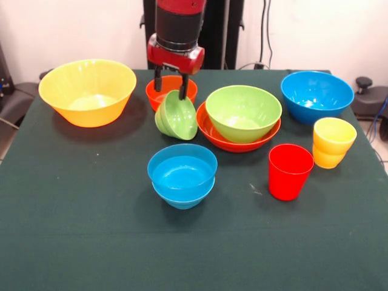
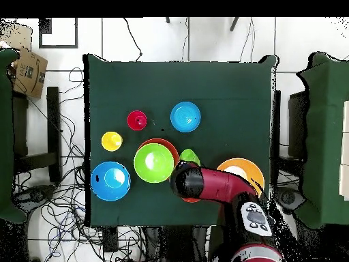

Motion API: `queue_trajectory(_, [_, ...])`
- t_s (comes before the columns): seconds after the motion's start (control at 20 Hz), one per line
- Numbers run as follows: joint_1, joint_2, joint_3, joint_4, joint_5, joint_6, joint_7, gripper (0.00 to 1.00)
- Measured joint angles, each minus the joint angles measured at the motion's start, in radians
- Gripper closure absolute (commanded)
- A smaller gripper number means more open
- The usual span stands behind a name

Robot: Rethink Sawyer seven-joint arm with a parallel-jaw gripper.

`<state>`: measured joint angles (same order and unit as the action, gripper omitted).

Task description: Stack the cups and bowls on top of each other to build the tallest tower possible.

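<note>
the gripper (image 1: 170, 92) pinches the rim of a tilted small green bowl (image 1: 177, 116). it should level the bowl before nesting it.

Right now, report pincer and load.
Pincer shut on small green bowl, held tilted above the table. Small orange bowl right behind. Green bowl in red dish alongside. No tall tower yet.

Seven bowls appear to be on the bench: one large orange-yellow bowl (image 1: 88, 91), two red-orange bowls (image 1: 171, 91) (image 1: 237, 142), two green bowls (image 1: 177, 115) (image 1: 244, 112) and two blue bowls (image 1: 182, 175) (image 1: 316, 96). The near blue one may be two nested. Three cups: one red cup (image 1: 290, 171), two nested yellow cups (image 1: 333, 142).
</note>
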<state>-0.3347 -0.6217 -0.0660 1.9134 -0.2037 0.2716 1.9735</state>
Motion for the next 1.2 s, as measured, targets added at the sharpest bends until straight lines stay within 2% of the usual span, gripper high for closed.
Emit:
queue_trajectory(0.65, [-0.001,0.058,-0.006,0.002,-0.04,-0.071,0.0,0.0])
queue_trajectory(1.2, [-0.002,0.113,-0.018,0.001,-0.08,-0.077,0.0,0.0])
